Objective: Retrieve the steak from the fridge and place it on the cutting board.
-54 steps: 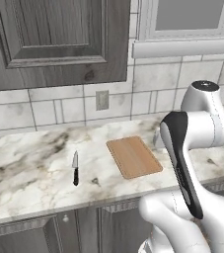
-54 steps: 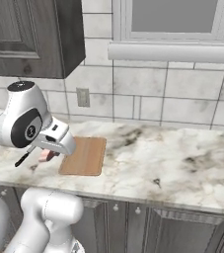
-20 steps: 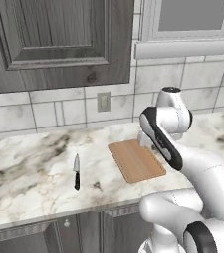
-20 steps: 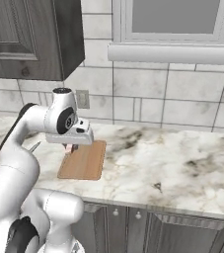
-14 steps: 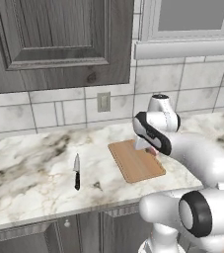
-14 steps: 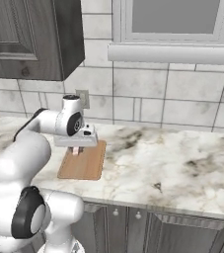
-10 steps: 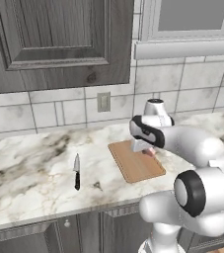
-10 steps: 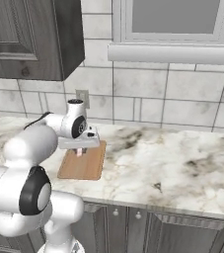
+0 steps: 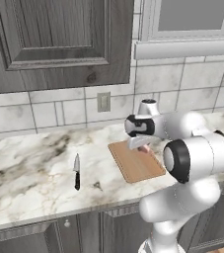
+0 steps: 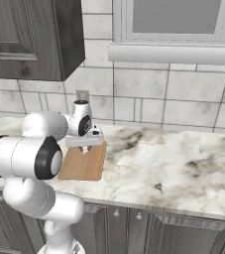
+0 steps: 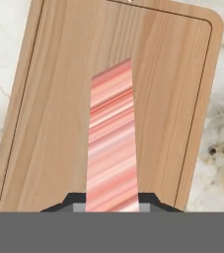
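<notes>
The light-brown wooden cutting board [image 9: 133,165] [image 10: 80,166] [image 11: 49,99] lies on the marble counter. My gripper [image 9: 143,146] [image 10: 85,147] [image 11: 112,198] hangs low over the board's far half and points down at it. It is shut on the steak [image 11: 111,143], a pinkish-red streaked slab held edge-on between the dark fingertips [image 11: 76,200]. In the base views the steak [image 9: 144,148] [image 10: 85,149] peeks out as a small pink bit just under the hand, close above the board. The fridge is out of view.
A black-handled knife [image 9: 77,172] lies on the counter to the left of the board. A wall outlet [image 9: 103,102] and tiled backsplash stand behind. Dark upper cabinets [image 9: 54,39] hang above, and a window sill [image 10: 173,52] runs to the right.
The arm has reached forward and lowered the hand, bringing the steak from above the board's near side down over the board. The grip stays shut.
</notes>
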Controlling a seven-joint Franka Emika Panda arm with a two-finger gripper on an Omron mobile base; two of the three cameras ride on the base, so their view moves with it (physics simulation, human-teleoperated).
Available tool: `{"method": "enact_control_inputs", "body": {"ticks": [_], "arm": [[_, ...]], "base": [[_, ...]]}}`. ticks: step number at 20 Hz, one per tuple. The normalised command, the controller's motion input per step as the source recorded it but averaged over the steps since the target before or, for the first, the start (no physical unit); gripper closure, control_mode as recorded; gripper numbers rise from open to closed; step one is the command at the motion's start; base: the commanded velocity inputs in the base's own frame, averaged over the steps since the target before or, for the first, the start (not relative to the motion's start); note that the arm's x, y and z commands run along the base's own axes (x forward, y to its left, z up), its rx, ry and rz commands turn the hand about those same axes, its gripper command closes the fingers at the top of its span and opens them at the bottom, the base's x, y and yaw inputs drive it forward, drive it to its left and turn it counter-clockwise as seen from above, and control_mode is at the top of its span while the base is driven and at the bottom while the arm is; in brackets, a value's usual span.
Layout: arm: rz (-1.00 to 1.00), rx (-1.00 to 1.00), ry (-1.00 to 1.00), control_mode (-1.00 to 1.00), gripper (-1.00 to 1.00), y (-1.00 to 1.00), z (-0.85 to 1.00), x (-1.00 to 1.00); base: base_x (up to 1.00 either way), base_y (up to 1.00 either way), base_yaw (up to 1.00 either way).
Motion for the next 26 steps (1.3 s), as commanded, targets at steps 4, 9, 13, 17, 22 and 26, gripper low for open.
{"method": "enact_control_inputs", "body": {"ticks": [4,9,13,17,22,26], "arm": [[0.00,-0.02,0.00,-1.00,1.00,0.05,-0.55,0.42],[0.00,-0.02,0.00,-1.00,1.00,0.07,-0.57,0.28],[0.02,0.00,0.00,-1.00,1.00,0.01,-0.35,0.05],[0.01,0.00,0.00,-1.00,1.00,0.02,-0.14,0.07],[0.01,0.00,0.00,-1.00,-1.00,0.01,-0.03,0.02],[0.00,0.00,0.00,-1.00,-1.00,-0.01,0.02,-0.03]], "base": [[0.00,0.00,0.00],[0.00,0.00,0.00],[0.00,0.00,0.00],[0.00,0.00,0.00],[0.00,0.00,0.00],[0.00,0.00,0.00]]}}
